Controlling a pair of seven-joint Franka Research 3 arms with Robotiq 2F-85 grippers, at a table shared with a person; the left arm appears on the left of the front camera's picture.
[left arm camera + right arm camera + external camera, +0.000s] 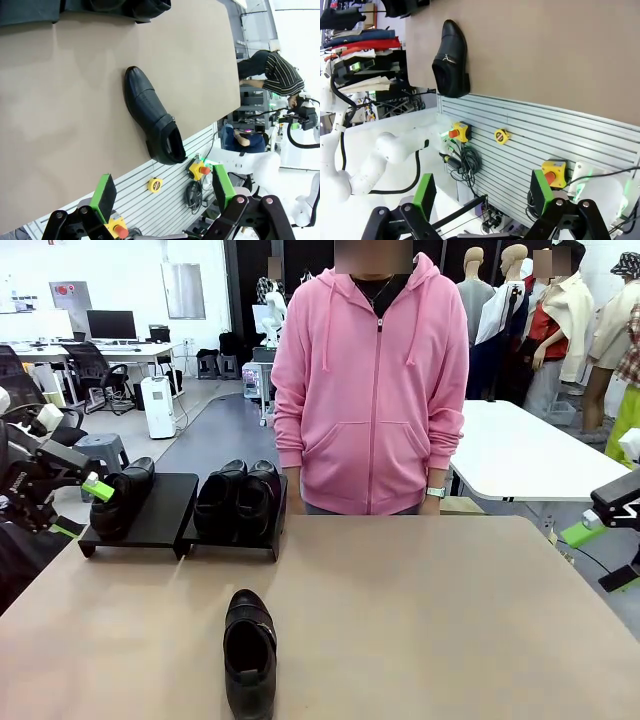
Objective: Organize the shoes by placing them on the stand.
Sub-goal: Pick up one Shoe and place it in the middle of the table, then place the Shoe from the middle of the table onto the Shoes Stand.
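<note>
With three shoes up on the stand (160, 515), I've one loose shoe (249, 650) at the table's (450, 620) near edge, left gripper (82, 508) and right gripper (588, 530) both spread, empty.

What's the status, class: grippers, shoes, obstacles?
Left gripper and right gripper open, empty. Three shoes on stand; fourth shoe on table. Nothing blocking.

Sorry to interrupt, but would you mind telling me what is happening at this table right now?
Shoes are being sorted onto the black stand. Three are already on it: one on its left section and a pair on the right. The fourth shoe lies on the table near the robot's edge. The left gripper and right gripper are both open and hold nothing, off at the table's sides. A person in a pink hoodie stands at the far side.
</note>
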